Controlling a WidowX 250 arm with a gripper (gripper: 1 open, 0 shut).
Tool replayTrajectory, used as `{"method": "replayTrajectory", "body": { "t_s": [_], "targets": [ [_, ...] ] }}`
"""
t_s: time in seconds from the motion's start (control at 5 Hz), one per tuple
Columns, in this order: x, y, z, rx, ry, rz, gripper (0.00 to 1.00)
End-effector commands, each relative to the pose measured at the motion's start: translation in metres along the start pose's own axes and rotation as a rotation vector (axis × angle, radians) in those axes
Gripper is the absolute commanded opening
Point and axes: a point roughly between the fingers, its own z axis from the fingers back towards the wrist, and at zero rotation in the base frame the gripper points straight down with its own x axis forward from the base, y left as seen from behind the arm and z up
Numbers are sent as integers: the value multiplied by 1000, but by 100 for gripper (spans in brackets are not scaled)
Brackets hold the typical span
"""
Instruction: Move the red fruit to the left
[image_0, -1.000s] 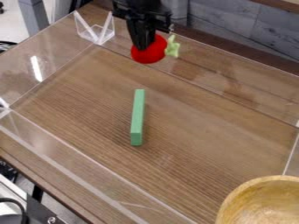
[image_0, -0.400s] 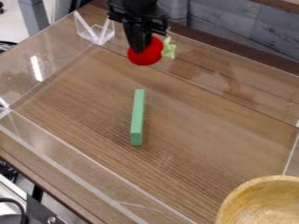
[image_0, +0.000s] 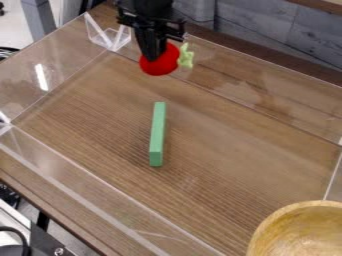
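Note:
The red fruit (image_0: 160, 64) is a small glossy red ball with a pale yellow-green leafy tuft on its right side. It hangs just above the far part of the wooden tabletop. My black gripper (image_0: 155, 48) comes down from the top of the frame and is shut on the red fruit's upper part, hiding that part. The fingertips themselves are hard to tell apart against the dark body.
A long green bar (image_0: 158, 133) lies lengthwise in the middle of the table. Clear acrylic walls (image_0: 60, 50) ring the wooden surface, with a clear bracket (image_0: 107, 38) at the far left. A wooden bowl (image_0: 305, 232) sits at the near right corner.
The gripper has carried the red fruit a short way to the left over the last second. The green bar has not moved.

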Motion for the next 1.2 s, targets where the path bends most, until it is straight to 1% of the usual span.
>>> {"method": "replayTrajectory", "body": {
  "t_s": [0.0, 0.6, 1.0],
  "targets": [
    [4, 8, 8, 17, -34, 9, 0],
    [6, 27, -4, 29, -18, 33, 0],
    [10, 30, -8, 25, -16, 38, 0]
  ]
}}
